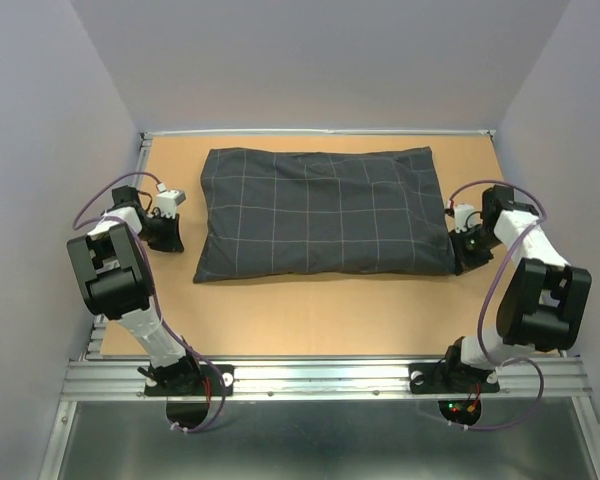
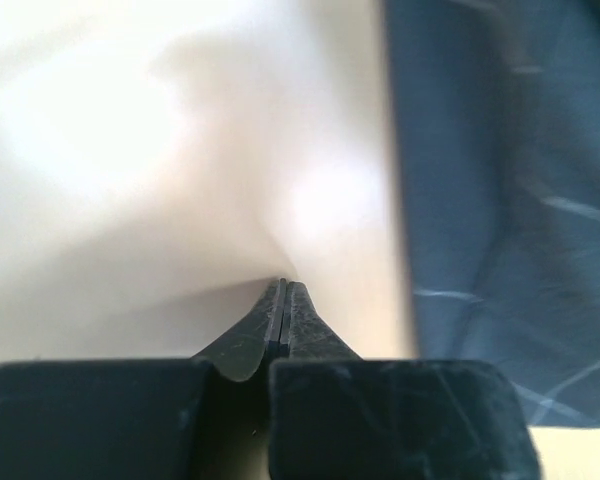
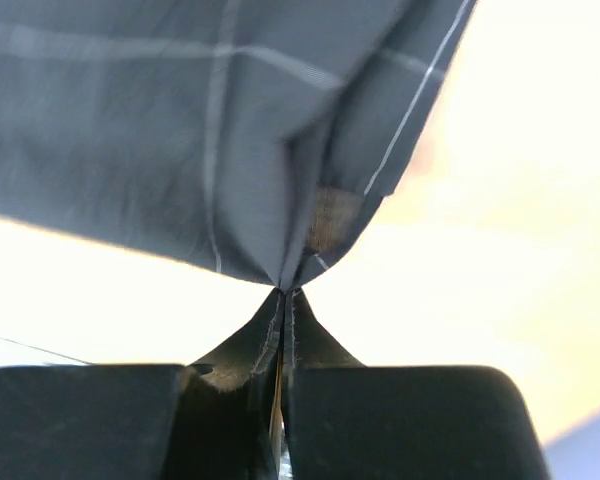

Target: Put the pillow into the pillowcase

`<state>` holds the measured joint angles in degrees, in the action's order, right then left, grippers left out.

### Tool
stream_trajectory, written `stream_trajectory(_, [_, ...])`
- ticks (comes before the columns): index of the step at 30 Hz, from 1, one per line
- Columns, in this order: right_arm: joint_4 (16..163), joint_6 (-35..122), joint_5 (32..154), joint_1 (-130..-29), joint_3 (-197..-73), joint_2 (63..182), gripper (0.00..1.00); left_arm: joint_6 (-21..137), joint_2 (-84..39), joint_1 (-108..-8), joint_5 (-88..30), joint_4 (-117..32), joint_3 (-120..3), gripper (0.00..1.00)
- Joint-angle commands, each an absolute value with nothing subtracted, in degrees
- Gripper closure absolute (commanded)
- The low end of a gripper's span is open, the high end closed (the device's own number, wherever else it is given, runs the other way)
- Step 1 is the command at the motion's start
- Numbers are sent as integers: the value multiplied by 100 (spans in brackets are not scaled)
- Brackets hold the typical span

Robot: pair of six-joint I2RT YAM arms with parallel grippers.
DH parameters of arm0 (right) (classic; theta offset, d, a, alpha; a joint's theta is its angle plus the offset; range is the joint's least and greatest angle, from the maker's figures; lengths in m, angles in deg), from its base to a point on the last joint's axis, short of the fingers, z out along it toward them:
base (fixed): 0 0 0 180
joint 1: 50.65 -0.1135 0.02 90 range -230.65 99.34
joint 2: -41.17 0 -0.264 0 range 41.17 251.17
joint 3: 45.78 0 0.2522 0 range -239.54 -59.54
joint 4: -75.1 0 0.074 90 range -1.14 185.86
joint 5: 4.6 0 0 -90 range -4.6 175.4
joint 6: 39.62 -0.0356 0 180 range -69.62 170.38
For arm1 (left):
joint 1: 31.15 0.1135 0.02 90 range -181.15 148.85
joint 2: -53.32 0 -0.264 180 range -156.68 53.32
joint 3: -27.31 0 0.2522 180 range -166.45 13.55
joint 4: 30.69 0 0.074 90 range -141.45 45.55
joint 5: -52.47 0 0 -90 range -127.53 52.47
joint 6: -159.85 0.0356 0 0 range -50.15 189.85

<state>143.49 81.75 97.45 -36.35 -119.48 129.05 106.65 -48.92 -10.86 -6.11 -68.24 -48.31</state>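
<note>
The pillowcase [image 1: 325, 212], dark grey with a pale grid, lies plump across the middle of the table. The pillow is hidden; no white or yellow shows. My right gripper [image 1: 463, 256] is at the case's near right corner. In the right wrist view it [image 3: 283, 292] is shut on a pinch of the pillowcase's [image 3: 180, 130] edge. My left gripper [image 1: 168, 235] rests just left of the case, apart from it. In the left wrist view it [image 2: 284, 285] is shut and empty over bare table, with the pillowcase [image 2: 500, 200] to its right.
The tan table top [image 1: 320, 315] has raised metal rails along its near edge [image 1: 330, 375] and left side. Pale walls close in on the left, back and right. Both arm bases sit at the near edge.
</note>
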Motion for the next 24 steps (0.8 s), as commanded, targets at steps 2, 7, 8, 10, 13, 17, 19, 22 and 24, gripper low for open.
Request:
stream_trajectory(2, [15018, 9177, 8979, -3589, -11649, 12519, 79, 10949, -4785, -935, -984, -7196, -4674, 100])
stream_trajectory(7, [15487, 9311, 9267, -3510, -12252, 12827, 32, 10905, -4767, -935, -914, -7231, -4771, 100])
stream_trajectory(8, [15487, 9214, 9391, -3484, -12412, 12949, 32, 10966, -4750, -935, -862, -7266, -4823, 100])
stream_trajectory(10, [15522, 8845, 9716, -3466, -12955, 13212, 32, 11037, -4618, -935, -556, -7433, -4937, 89])
stream_trajectory(13, [15531, 8450, 10303, -3353, -13650, 13328, 25, 11055, -4320, -830, -177, -7627, -5034, 53])
stream_trajectory(17, [15102, 7782, 11114, -3273, -14188, 13328, 0, 10266, -3661, -821, -97, -7442, -5481, 7])
stream_trajectory(19, [14873, 7220, 11439, -3273, -14618, 13538, 0, 9686, -3633, -821, -149, -7442, -6059, 1])
stream_trajectory(22, [14303, 6518, 11808, -3273, -15076, 13845, 0, 9263, -3799, -830, -544, -7486, -6833, 1])
stream_trajectory(24, [14029, 6095, 11845, -3273, -15208, 13960, 0, 9288, -3835, -847, -685, -7583, -7081, 1])
